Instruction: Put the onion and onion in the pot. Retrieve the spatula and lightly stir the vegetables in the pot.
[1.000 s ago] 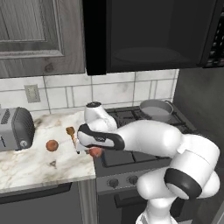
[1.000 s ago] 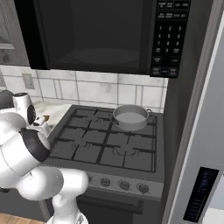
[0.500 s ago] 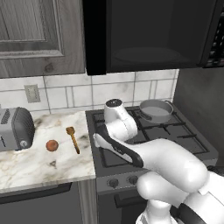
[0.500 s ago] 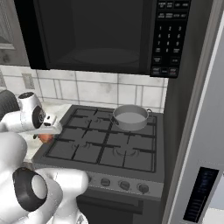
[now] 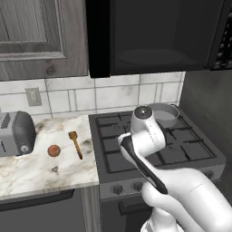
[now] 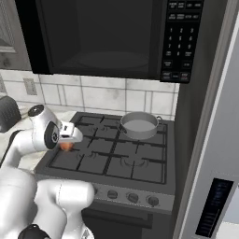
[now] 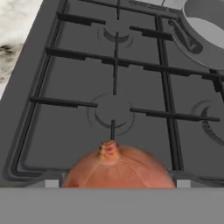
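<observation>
One onion (image 7: 117,168) fills the bottom of the hand view, stem end up, held between the fingers of my gripper (image 7: 117,183). From the right base view the gripper (image 6: 68,139) hangs over the stove's front left burner with that onion (image 6: 66,146) under it. The grey pot (image 6: 138,125) stands on the back right burner, seen also as the pot (image 5: 163,114) and the pot (image 7: 205,26), apart from the gripper. A second onion (image 5: 54,150) lies on the marble counter, with the wooden spatula (image 5: 75,144) just right of it.
A toaster (image 5: 16,133) stands at the counter's left end. The black stove grates (image 7: 113,65) spread below the hand. A microwave (image 6: 102,37) hangs above the stove, and a tall grey panel (image 6: 210,140) rises on the right.
The arm has swung right from the counter to above the stove, carrying one onion with it. The other onion and the spatula stayed put.
</observation>
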